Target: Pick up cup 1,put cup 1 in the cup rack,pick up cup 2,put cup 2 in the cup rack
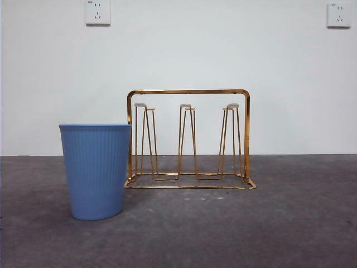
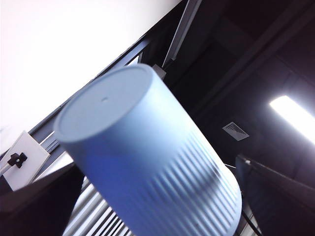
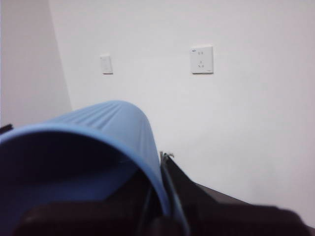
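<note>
One blue ribbed cup [image 1: 96, 170] stands upright on the grey table [image 1: 279, 223], touching or just beside the left end of the gold wire cup rack [image 1: 188, 92], whose prongs are bare. The left gripper [image 2: 157, 201], raised out of the front view, is open around a second blue cup [image 2: 133, 142]. The right gripper [image 3: 158, 209] pinches the rim of that same cup [image 3: 103, 123], also aloft.

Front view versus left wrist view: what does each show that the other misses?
Only the front view: the cup rack, prongs bare, and a standing cup upright on the table, no gripper near. Only the left wrist view: the left gripper open around a held cup, base toward the ceiling. Shared: a blue ribbed cup in each, not the same one.
</note>
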Action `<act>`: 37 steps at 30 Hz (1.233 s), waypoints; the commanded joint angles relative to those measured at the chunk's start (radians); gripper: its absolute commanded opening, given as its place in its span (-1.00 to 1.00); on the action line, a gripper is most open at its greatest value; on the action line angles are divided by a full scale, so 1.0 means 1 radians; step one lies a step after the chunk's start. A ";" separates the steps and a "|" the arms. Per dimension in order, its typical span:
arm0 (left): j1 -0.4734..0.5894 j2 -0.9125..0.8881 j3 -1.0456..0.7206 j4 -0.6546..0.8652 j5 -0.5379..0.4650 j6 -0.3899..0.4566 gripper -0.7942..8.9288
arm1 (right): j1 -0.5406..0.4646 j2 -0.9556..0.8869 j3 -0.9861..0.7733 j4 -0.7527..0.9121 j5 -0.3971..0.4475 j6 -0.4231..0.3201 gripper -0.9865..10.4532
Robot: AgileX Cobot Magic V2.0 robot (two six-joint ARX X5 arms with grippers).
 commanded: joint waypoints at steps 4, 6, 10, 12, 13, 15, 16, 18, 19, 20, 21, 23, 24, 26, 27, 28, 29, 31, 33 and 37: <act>-0.004 -0.004 0.011 0.016 0.007 0.014 0.56 | 0.044 0.022 -0.006 0.006 0.002 -0.009 -0.86; -0.005 -0.004 0.011 0.017 0.007 0.017 0.56 | 0.044 0.027 -0.006 0.006 0.011 -0.008 -0.86; -0.004 -0.004 0.011 0.021 0.007 0.018 0.56 | 0.044 0.026 -0.006 -0.002 0.040 -0.008 -0.86; -0.004 -0.004 0.011 0.021 0.006 0.018 0.56 | 0.044 0.026 -0.006 -0.003 0.053 -0.008 -0.86; -0.004 -0.004 0.011 0.022 0.004 0.021 0.51 | 0.044 0.026 -0.006 -0.003 0.056 -0.009 -0.86; -0.004 -0.004 0.011 0.027 -0.005 0.024 0.49 | 0.044 0.026 -0.006 -0.004 0.056 -0.010 -0.86; -0.004 -0.004 0.011 0.031 -0.013 0.024 0.49 | 0.044 0.026 -0.006 -0.005 0.056 -0.013 -0.86; -0.004 -0.004 0.011 0.048 -0.015 0.024 0.49 | 0.044 0.025 -0.006 -0.009 0.066 -0.025 -0.86; -0.003 -0.004 0.011 0.056 -0.016 0.024 0.49 | 0.044 0.023 -0.006 -0.010 0.073 -0.035 -0.86; -0.001 -0.004 0.011 0.061 -0.019 0.024 0.49 | 0.044 0.019 -0.006 -0.010 0.078 -0.039 -0.86; 0.003 -0.004 0.011 0.066 -0.019 0.024 0.49 | 0.044 0.019 -0.006 -0.009 0.077 -0.041 -0.86; 0.014 -0.004 0.011 0.082 -0.019 0.024 0.49 | 0.044 0.012 -0.006 -0.010 0.078 -0.042 -0.86; 0.018 -0.004 0.011 0.083 -0.019 0.024 0.48 | 0.043 0.012 -0.006 -0.010 0.078 -0.042 -0.86; 0.024 -0.004 0.011 0.083 -0.023 0.024 0.35 | 0.043 0.006 -0.006 -0.014 0.080 -0.042 -0.86; 0.025 -0.004 0.011 0.083 -0.023 0.024 0.31 | 0.043 0.006 -0.006 -0.016 0.081 -0.045 -0.86; 0.025 -0.004 0.011 0.082 -0.026 0.024 0.31 | 0.042 0.006 -0.006 -0.017 0.081 -0.050 -0.86; 0.025 -0.004 0.011 0.082 -0.037 0.024 0.31 | 0.042 0.006 -0.006 -0.021 0.081 -0.054 -0.86; 0.025 -0.004 0.011 0.083 -0.047 0.024 0.31 | 0.042 0.006 -0.006 -0.024 0.081 -0.057 -0.86; 0.025 -0.004 0.011 0.082 -0.048 0.025 0.31 | 0.042 0.006 -0.006 -0.024 0.080 -0.057 -0.86; 0.025 -0.004 0.011 0.080 -0.048 0.024 0.15 | 0.042 0.006 -0.006 -0.026 0.080 -0.057 -0.86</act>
